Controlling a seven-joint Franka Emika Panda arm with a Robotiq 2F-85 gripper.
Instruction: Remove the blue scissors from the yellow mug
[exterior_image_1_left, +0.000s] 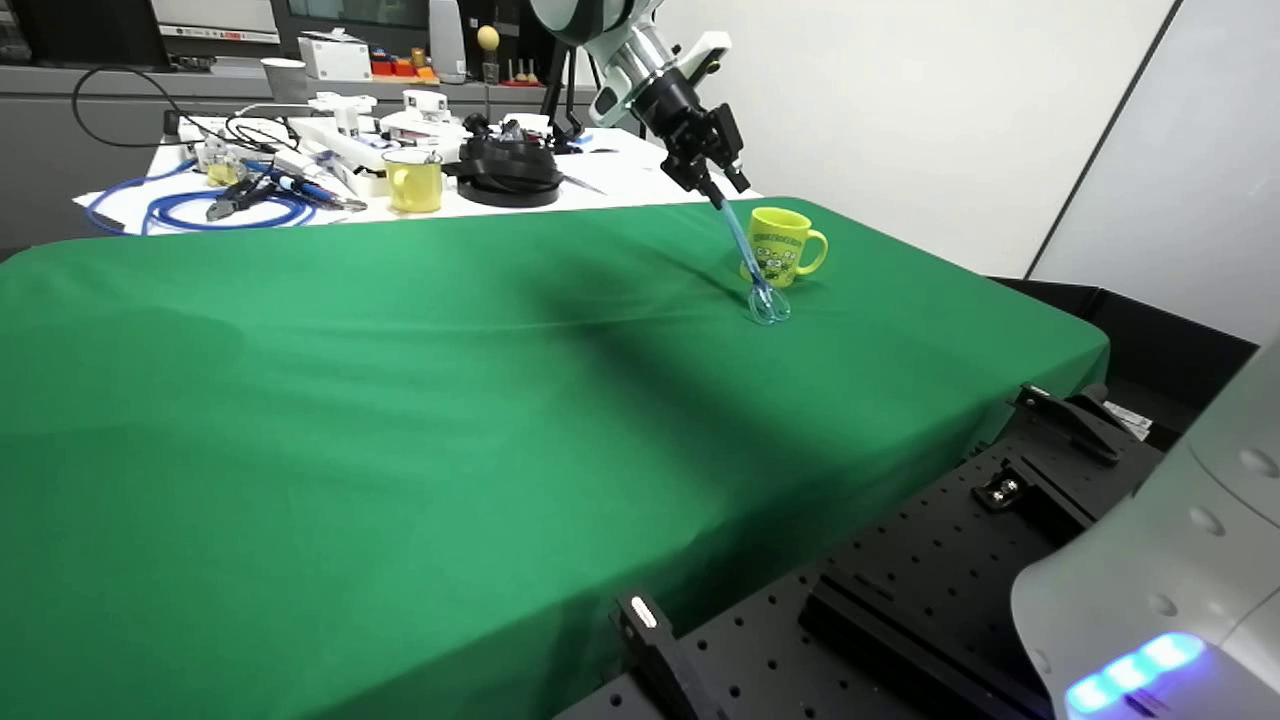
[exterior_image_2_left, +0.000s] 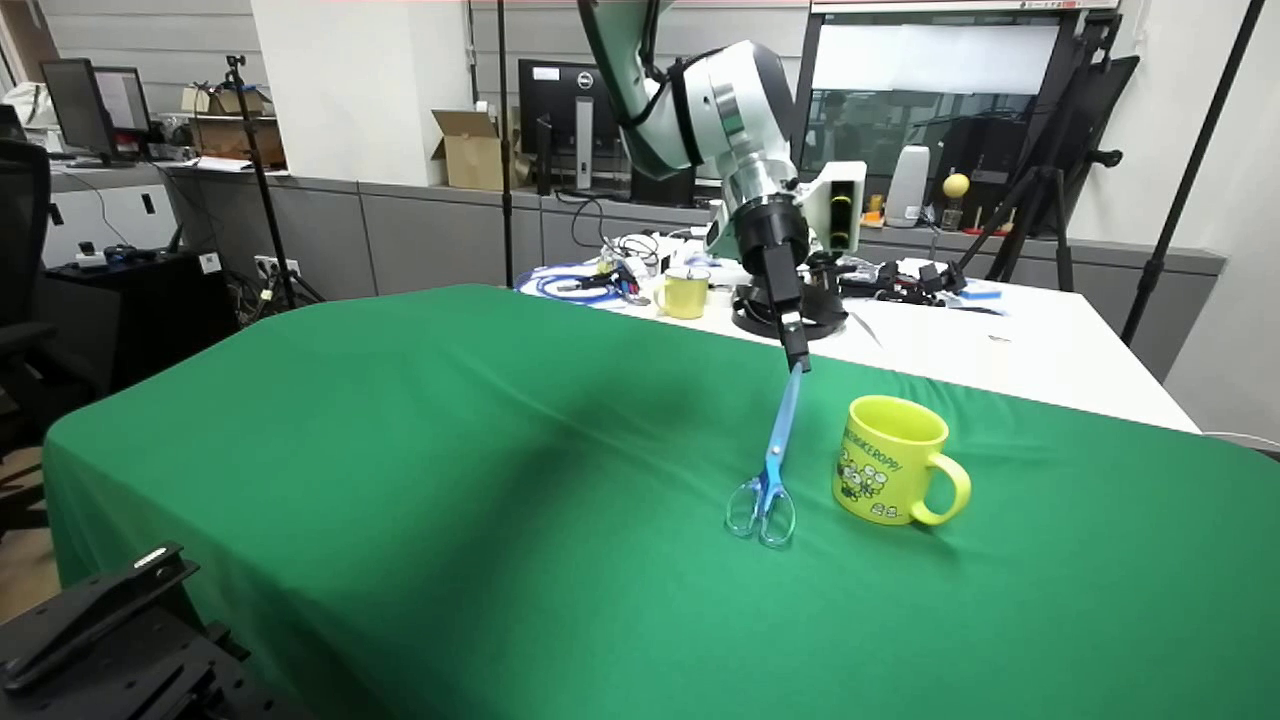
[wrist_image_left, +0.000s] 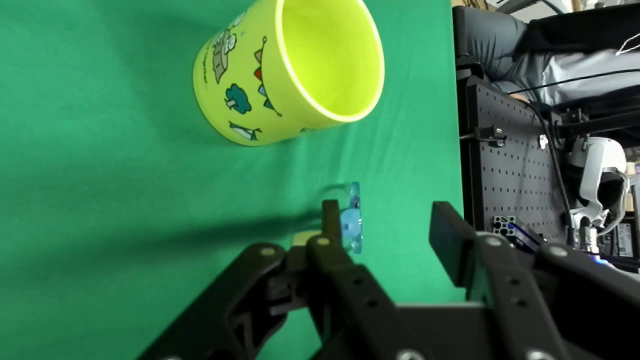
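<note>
Arm (exterior_image_2_left: 735, 112) slanting down, gripper (wrist_image_left: 387, 220) spread (scissors (exterior_image_2_left: 779, 440) at one fingertip (exterior_image_2_left: 797, 355)), mug (exterior_image_2_left: 882, 455) nearby

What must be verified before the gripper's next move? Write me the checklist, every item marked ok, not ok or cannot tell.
1. Blue scissors out of the yellow mug: ok; they are beside it, with cloth visible between them in an exterior view.
2. Mug upright on the green cloth: ok.
3. Gripper open: ok; the wrist view shows a wide gap.
4. Scissors lying flat: not ok; handles low, blades slanting up toward a fingertip.
5. Blades free of that fingertip: cannot tell; they meet in both exterior views, but contact is unclear.
6. Handles resting on the cloth: cannot tell.
</note>
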